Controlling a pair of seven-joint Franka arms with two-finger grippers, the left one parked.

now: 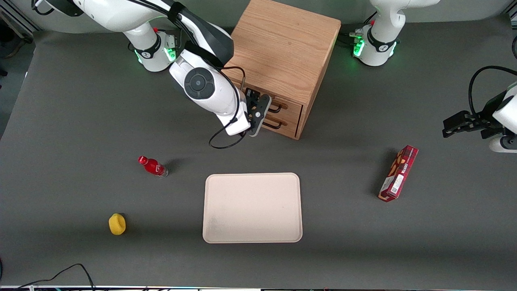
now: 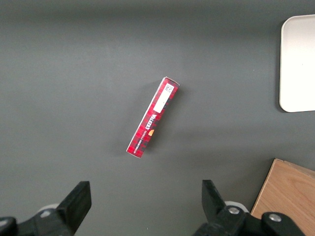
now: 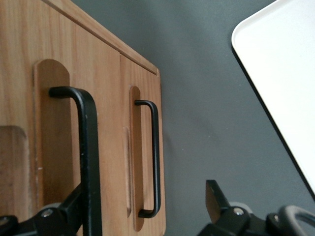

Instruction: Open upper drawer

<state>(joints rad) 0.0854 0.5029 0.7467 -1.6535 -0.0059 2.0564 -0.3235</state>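
Spreading across every view, the dark grey bench (image 1: pixel 80 121) carries everything. On it, the oak cabinet (image 1: pixel 282 48) stands at about 12 o'clock from the cream tray (image 1: pixel 252 208), its drawer fronts turned toward the front camera. The upper drawer (image 1: pixel 288 106) sits flush in the cabinet face, shut, above the bottom drawer (image 1: pixel 287 121).

Only the front view takes in the whole layout: a red biscuit box (image 1: pixel 398 173) lying toward the parked arm's end, at roughly 3 o'clock from the tray, a small red bottle (image 1: pixel 153 166) on its side at about 10 o'clock, and a yellow object (image 1: pixel 117 224) nearer the camera, toward the working arm's end. The left wrist view shows the box's label side (image 2: pixel 151 118), a tray corner (image 2: pixel 298 64) and a cabinet corner (image 2: pixel 288 196).

The right wrist view alone shows the handles close: the upper drawer's black wire handle (image 3: pixel 87 162) passes just beside one fingertip (image 3: pixel 74 206), with the lower handle (image 3: pixel 153 157) farther off.

The tool (image 1: pixel 258 115) hangs right in front of the drawer fronts, its fingers spread wide apart, clamped on nothing.
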